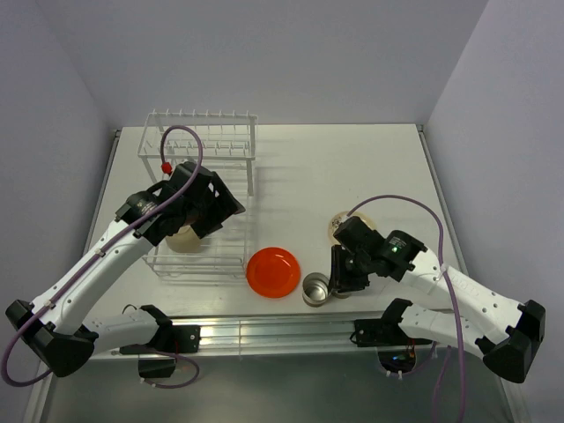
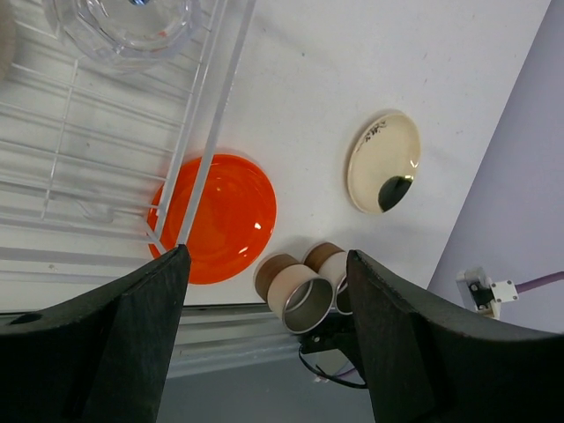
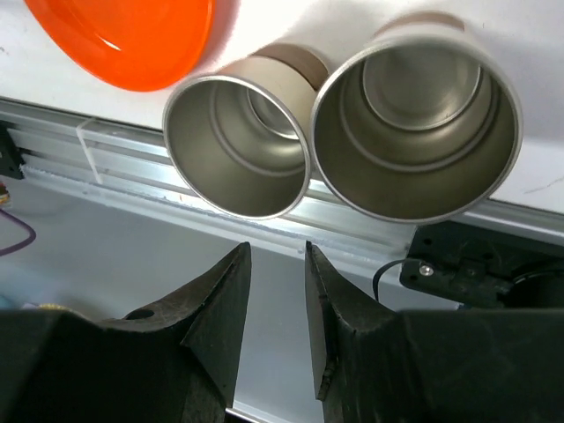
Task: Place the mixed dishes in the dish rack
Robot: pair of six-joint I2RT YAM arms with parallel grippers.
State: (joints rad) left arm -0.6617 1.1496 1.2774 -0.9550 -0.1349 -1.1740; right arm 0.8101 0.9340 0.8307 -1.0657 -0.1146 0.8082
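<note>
The white wire dish rack (image 1: 204, 150) stands at the left. The white-beige bowl (image 1: 183, 240) and the clear glass (image 2: 123, 22) sit inside it. My left gripper (image 1: 211, 204) hovers over the rack, open wide and empty (image 2: 269, 256). The orange-red plate (image 1: 273, 271) lies flat on the table just right of the rack. The two steel cups (image 3: 238, 145) (image 3: 414, 123) stand side by side, touching, near the front edge. My right gripper (image 1: 345, 271) is just above them, its jaws a narrow gap apart and empty (image 3: 278, 251). The cream plate (image 2: 383, 163) lies behind, partly hidden by the right arm.
An aluminium rail (image 1: 282, 330) runs along the table's near edge, close to the cups. Grey walls close in the back and both sides. A purple cable (image 1: 189, 141) loops above the left wrist over the rack.
</note>
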